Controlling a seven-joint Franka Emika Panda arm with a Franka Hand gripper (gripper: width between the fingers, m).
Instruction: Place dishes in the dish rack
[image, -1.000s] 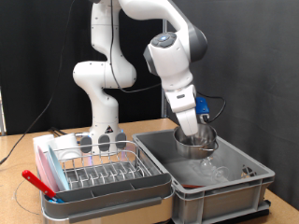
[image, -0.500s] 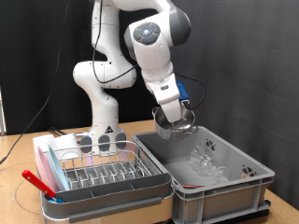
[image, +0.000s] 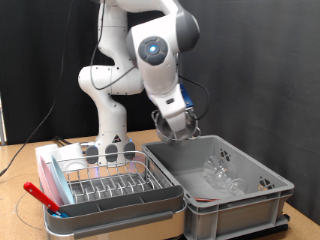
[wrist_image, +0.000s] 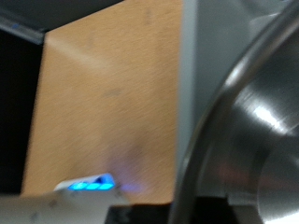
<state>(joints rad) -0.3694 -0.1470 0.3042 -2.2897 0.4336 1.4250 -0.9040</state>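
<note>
The gripper (image: 176, 128) holds the steel bowl (image: 178, 127) pinched by its rim above the grey bin (image: 240, 195), seemingly mid-carry toward the dish rack (image: 105, 180), which calls for swinging it across and down.

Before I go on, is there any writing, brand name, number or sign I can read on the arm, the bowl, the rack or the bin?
No writing can be read in either view.
The arm shows only a blue dot and a small black triangle on its base, no letters.
The steel bowl in the pincer, the dish rack and the grey bin show no visible marks.
The wrist view is too blurred to read anything.
</note>
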